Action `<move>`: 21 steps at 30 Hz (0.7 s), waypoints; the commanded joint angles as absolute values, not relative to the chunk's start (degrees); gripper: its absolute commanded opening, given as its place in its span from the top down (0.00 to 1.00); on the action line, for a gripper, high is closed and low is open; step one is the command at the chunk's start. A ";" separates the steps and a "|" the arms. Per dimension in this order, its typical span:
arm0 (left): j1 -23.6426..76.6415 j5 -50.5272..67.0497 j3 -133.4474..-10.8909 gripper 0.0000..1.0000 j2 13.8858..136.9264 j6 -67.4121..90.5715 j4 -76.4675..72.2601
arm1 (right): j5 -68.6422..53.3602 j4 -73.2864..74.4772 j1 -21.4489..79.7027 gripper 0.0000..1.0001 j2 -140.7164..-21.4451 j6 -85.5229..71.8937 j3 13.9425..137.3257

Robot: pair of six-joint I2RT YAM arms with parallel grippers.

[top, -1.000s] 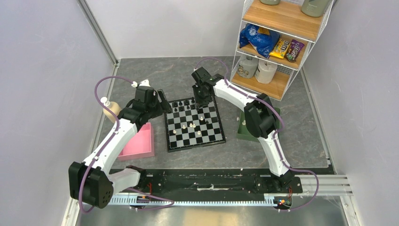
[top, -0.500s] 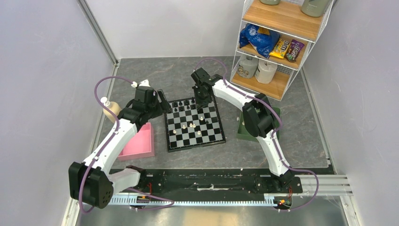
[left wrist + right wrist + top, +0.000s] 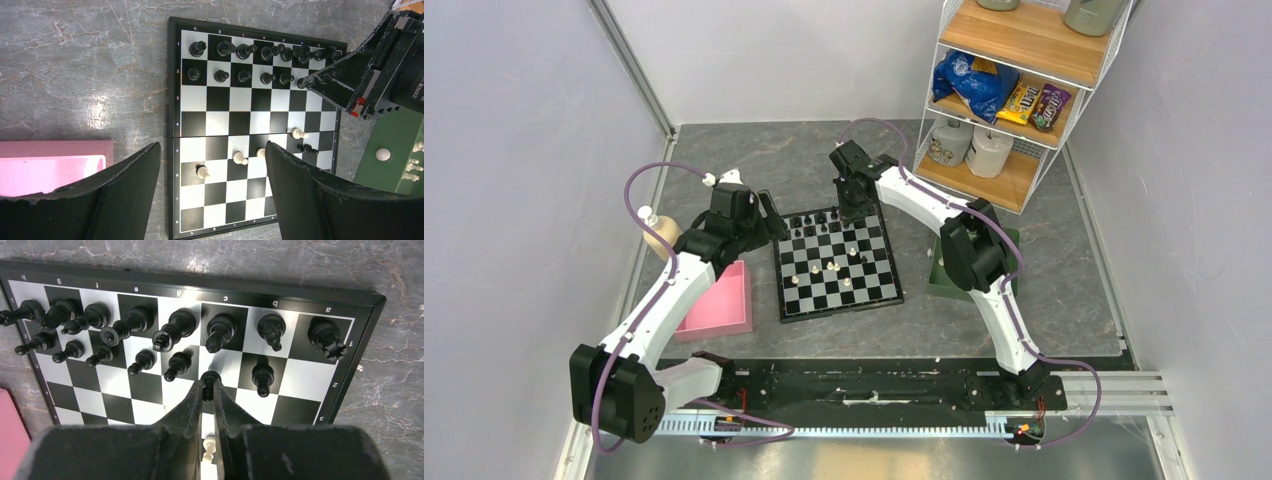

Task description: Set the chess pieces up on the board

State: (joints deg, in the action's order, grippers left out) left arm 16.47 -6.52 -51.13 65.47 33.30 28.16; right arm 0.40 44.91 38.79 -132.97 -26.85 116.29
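Currently the right jaws are shut, with a black pawn at their tips, over the chessboard; the left jaws stand wide apart, just beside the chessboard's far-left corner.

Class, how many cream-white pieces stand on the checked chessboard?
5 cream pieces: one beside the stray black piece, two central, one nearer the pink tray, one towards the near edge; more may hide.

Noted glossy black plastic on chess pieces, smooth checks on board, scuffed matt black fingers, faintly shiny marbled grey table.
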 commanded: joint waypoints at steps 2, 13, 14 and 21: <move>16.19 -7.21 -50.83 0.17 64.31 31.11 27.16 | 2.70 44.74 38.44 0.84 -133.90 -26.09 118.51; 16.17 -7.07 -50.87 0.17 64.53 31.11 27.07 | 0.86 44.47 38.28 0.77 -134.73 -26.30 118.39; 16.17 -7.10 -50.81 0.17 64.55 31.16 27.07 | 0.70 44.47 38.25 0.76 -134.50 -26.23 118.37; 16.17 -6.93 -50.80 0.17 64.54 31.29 26.81 | -1.13 44.47 38.23 0.70 -129.51 -25.35 117.10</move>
State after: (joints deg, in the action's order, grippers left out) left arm 16.47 -6.52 -51.13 65.47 33.30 28.16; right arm 0.86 44.73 38.39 -133.99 -26.70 116.44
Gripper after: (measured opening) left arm 0.834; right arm 0.281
